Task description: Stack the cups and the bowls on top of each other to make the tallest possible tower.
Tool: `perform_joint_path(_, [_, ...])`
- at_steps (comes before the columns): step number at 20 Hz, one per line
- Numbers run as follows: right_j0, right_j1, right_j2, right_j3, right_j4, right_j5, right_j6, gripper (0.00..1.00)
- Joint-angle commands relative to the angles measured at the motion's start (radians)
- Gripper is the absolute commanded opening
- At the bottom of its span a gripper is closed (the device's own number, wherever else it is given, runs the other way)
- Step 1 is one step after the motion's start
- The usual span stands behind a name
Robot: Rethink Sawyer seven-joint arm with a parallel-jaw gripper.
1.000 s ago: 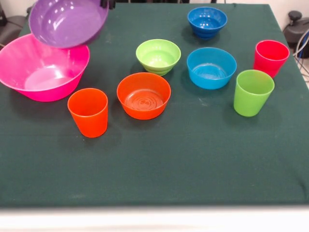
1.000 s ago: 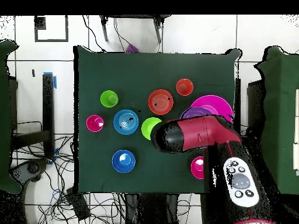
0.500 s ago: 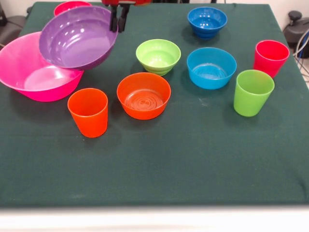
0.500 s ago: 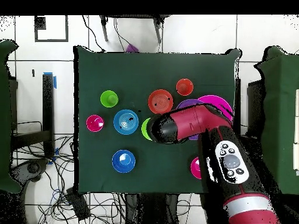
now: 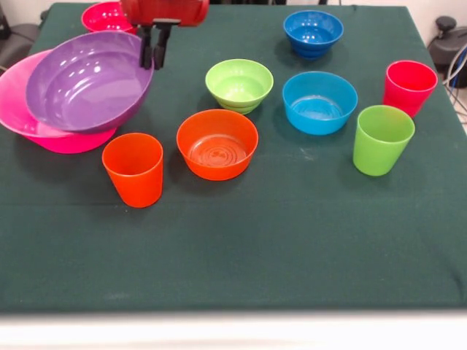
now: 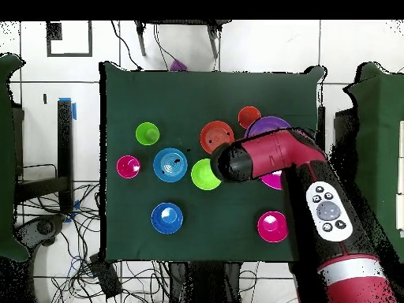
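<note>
The orange cup [image 5: 133,168] and orange bowl [image 5: 217,144] stand just beside the glossy purple bowl [image 5: 86,79], tilted above the pink bowl [image 5: 29,124]; the gripper [image 5: 152,52] pinches its rim.

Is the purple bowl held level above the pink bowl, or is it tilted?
Tilted. The purple bowl hangs over the pink bowl, its right rim raised where the gripper pinches it.

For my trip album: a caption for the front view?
Gripper shut on the purple bowl, tilted above the pink bowl.
</note>
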Motion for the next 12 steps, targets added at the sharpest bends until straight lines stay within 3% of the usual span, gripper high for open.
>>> perform_joint_path(1, [-0.010,0.017,0.103,-0.087,-0.102,0.019,-0.398,0.00])
perform_joint_path(6, [-0.007,0.021,0.083,-0.088,-0.115,0.024,-0.360,0.00])
perform_joint_path(12, [0.014,-0.013,0.016,-0.004,-0.080,0.098,-0.258,0.00])
